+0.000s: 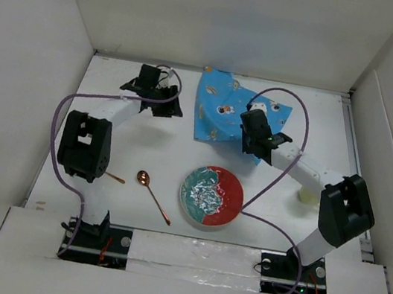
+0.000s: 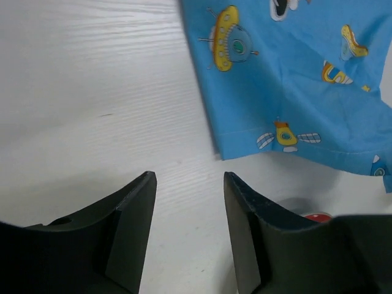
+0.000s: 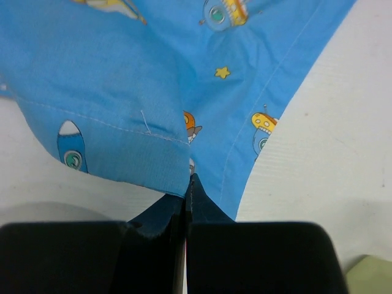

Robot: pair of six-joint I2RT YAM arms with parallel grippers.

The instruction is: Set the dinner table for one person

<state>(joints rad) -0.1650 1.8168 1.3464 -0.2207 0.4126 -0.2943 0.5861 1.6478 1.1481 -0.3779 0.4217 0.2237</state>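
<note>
A blue patterned cloth mat (image 1: pixel 222 106) lies rumpled and partly folded at the back middle of the white dinner table (image 1: pixel 144 146). My right gripper (image 1: pixel 252 140) is shut on the mat's near edge; in the right wrist view the cloth (image 3: pixel 122 92) is pinched at my closed fingertips (image 3: pixel 187 190). My left gripper (image 1: pixel 164 105) is open and empty just left of the mat, whose corner (image 2: pixel 282 79) shows in the left wrist view beyond my fingers (image 2: pixel 138 208). A red and teal plate (image 1: pixel 211 196) sits front centre. A copper spoon (image 1: pixel 152 195) lies left of the plate.
A pale yellow-green object (image 1: pixel 307 197) sits on the table under my right arm. A thin copper utensil handle (image 1: pixel 114 177) pokes out from under my left arm. White walls surround the table.
</note>
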